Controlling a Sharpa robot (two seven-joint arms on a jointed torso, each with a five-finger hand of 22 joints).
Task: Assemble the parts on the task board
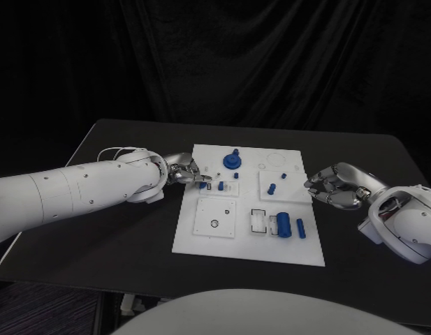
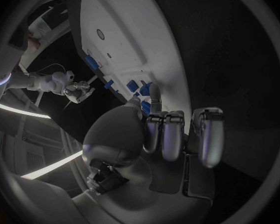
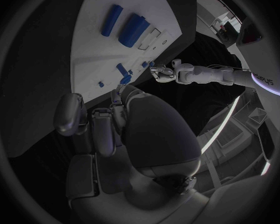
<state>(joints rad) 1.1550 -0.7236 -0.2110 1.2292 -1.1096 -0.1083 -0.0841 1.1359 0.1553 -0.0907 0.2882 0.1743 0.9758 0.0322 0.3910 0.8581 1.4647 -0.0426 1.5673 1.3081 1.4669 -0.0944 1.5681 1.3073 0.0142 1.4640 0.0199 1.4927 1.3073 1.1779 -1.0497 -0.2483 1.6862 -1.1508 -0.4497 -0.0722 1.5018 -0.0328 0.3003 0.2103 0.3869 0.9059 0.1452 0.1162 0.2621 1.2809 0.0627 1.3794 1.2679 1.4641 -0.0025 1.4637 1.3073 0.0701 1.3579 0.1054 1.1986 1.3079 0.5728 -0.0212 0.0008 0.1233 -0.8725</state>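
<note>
Head view shows the left hand [image 1: 182, 172] at the left edge of the task board [image 1: 205, 241], fingers reaching toward a small blue part [image 1: 220, 185] standing just inside that edge. The step in hand looks like grasping or seating that piece; to do it well, the fingers should come down straight over it, pinch it squarely and avoid nudging the tall blue knob [image 1: 232, 161] further back on the board.

From the left wrist view, the left hand's fingers [image 2: 172, 134] are curled loosely, tips close to the small blue pieces at the board edge; whether they already pinch 1 I cannot tell.

Right hand [image 1: 338, 187] hovers just off the board's right edge, fingers curled in with nothing in them. 2 blue cylinders [image 1: 285, 225] lie near the board's front right corner, untouched, above the black counter [image 1: 94, 237].
</note>
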